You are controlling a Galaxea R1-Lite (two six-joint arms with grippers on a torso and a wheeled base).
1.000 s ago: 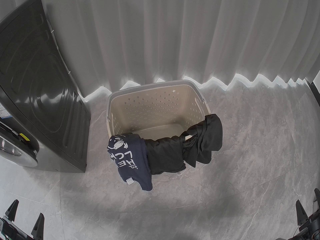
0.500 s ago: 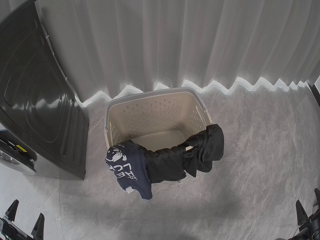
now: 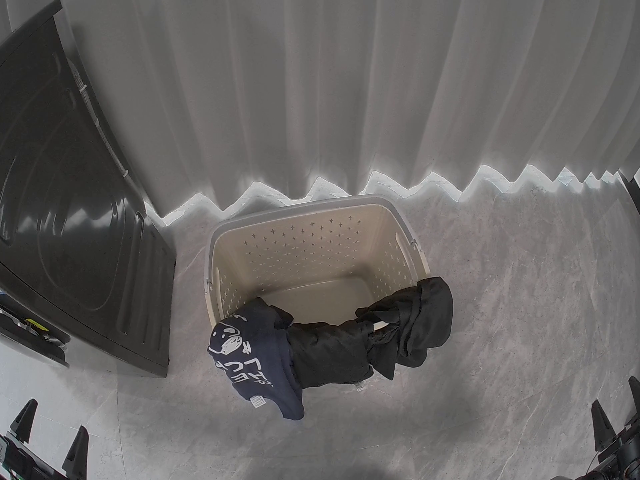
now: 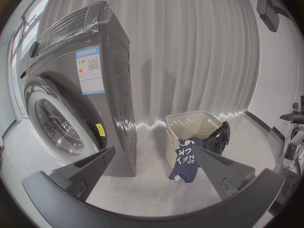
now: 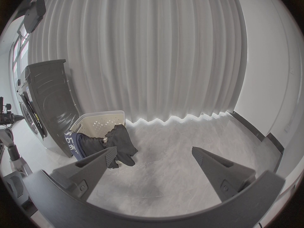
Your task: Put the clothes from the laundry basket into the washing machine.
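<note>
A beige laundry basket stands on the floor in front of the curtain. A navy printed shirt and a black garment hang over its near rim; the basket's inside looks bare. The dark grey washing machine stands to its left, its round door partly open. My left gripper is low at the near left, open and holding nothing. My right gripper is at the near right, also open and holding nothing. Both are well short of the basket, and the clothes lie ahead.
A white curtain runs behind the basket and machine. Grey floor lies open to the right of the basket and in front of it. A dark baseboard lines the right wall.
The whole head view has shifted: basket, clothes and machine sit lower in the picture, so the camera moved. The clothes lie as before, and both grippers moved along with the camera.
</note>
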